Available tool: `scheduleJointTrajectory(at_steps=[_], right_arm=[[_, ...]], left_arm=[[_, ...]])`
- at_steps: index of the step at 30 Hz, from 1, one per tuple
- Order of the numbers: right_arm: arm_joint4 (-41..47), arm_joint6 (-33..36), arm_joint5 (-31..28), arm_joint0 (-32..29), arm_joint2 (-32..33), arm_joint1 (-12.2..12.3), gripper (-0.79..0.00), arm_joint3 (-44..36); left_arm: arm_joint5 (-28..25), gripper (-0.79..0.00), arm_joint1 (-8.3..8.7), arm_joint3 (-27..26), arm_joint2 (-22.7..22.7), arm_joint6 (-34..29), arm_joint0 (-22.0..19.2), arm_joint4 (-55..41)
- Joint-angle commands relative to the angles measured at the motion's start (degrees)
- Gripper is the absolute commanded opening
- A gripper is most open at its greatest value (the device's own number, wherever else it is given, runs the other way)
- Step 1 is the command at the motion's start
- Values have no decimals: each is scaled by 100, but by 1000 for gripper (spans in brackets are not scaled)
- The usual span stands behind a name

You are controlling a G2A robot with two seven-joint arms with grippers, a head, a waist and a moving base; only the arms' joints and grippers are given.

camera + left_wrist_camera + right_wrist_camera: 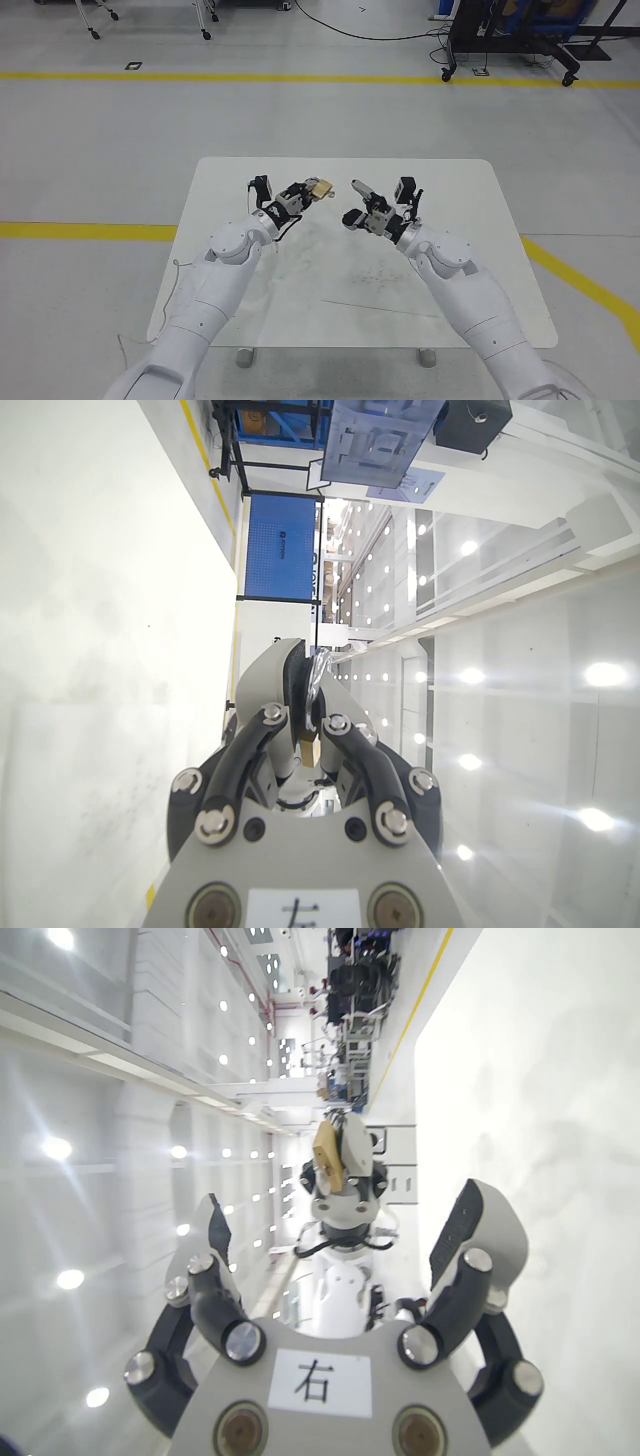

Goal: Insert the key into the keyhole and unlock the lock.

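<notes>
A brass padlock (322, 187) is held up above the white table (470, 200), with my left gripper (312, 191) shut on it. In the left wrist view the lock's steel shackle (318, 667) sits pinched between the fingers of the left gripper (311, 680). My right gripper (358, 203) hangs just to the right of the lock, open and empty, its jaws facing the lock. From the right wrist view the padlock (329, 1154) faces the open right gripper (345, 1215) a short way off. A small metal stub shows on the lock's face; whether it is the key I cannot tell.
The table's front half (360, 290) lies bare beneath both arms. Yellow floor lines (200, 76) run behind and beside the table. Dark rolling frames (510, 45) stand far off at the back right.
</notes>
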Motion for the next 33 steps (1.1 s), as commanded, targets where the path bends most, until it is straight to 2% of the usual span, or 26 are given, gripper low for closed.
scheduleJointTrajectory(at_steps=[1, 2, 4, 18, 20, 23, 25, 33], right_arm=[[741, 545, 203, 65, 60, -14, -339, 174], [807, 612, 214, 105, 77, -17, -413, 255], [879, 678, 242, 146, 37, -34, -468, 340], [1083, 748, 313, 456, -500, -231, -502, 829], [1134, 781, 300, 470, -503, -243, -533, 862], [1161, 822, 295, 475, -497, -252, -610, 883], [1183, 835, 303, 474, -485, -255, -779, 903], [1467, 1002, 424, 471, -446, -285, -785, 968]], left_arm=[[-130, -785, -2, -18, -10, -30, 25, -23], [-192, -785, -3, -30, -16, -68, 33, -45], [-268, -785, -1, -39, -24, -130, 41, -55], [-382, -785, -6, -58, 11, -292, 47, 27], [-392, -785, -7, -53, 17, -299, 46, 49], [-387, -785, -9, -48, 22, -310, 41, 52], [-394, -785, -10, -49, 22, -314, 40, 49], [-409, -785, -15, -41, 23, -343, 37, 45]])
